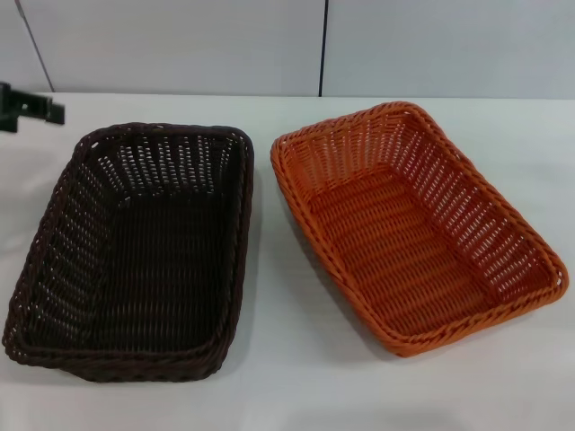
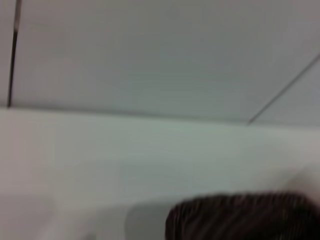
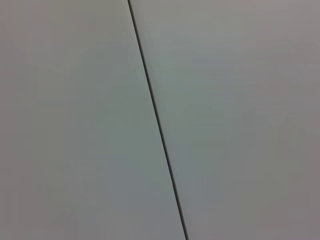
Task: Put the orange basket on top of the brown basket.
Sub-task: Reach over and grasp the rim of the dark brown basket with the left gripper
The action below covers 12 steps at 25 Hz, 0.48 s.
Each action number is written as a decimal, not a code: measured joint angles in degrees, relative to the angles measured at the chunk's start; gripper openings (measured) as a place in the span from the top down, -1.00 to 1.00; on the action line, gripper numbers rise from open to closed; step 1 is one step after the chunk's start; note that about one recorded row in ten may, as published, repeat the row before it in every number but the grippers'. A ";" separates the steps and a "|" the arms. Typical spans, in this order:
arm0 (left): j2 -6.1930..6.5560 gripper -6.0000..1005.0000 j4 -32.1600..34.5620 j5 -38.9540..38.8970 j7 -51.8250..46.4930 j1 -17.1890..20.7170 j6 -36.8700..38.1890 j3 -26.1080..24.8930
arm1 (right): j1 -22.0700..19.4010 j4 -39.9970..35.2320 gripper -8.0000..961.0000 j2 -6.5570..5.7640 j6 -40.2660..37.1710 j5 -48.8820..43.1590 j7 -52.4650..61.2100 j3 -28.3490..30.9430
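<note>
The orange basket [image 1: 413, 224] sits empty on the white table [image 1: 287, 386], right of centre in the head view and turned a little at an angle. The brown basket [image 1: 139, 251] sits empty beside it on the left, a narrow gap between them. Part of the brown basket's rim also shows in the left wrist view [image 2: 245, 217]. My left gripper [image 1: 31, 109] shows only as a black part at the far left edge, behind the brown basket's far left corner and apart from it. My right gripper is out of view.
A pale panelled wall [image 1: 180, 45] with a dark vertical seam [image 1: 322, 45] stands behind the table's far edge. The right wrist view shows only wall panels and a seam [image 3: 157, 120]. Bare table lies in front of both baskets.
</note>
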 joint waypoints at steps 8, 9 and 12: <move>-6.41 -0.63 -13.92 23.35 -4.34 -5.33 -19.16 -7.00 | -0.43 0.15 -0.62 -0.39 0.08 -0.16 -0.33 -0.46; -6.41 -0.63 -13.92 23.35 -4.34 -5.33 -19.16 -7.00 | -0.45 0.17 -0.62 -0.48 0.08 -0.17 -0.26 -0.88; -9.57 -0.63 -14.82 32.92 -3.93 -6.81 -21.05 -6.28 | -0.52 0.21 -0.62 -0.59 0.10 -0.21 -0.11 -2.78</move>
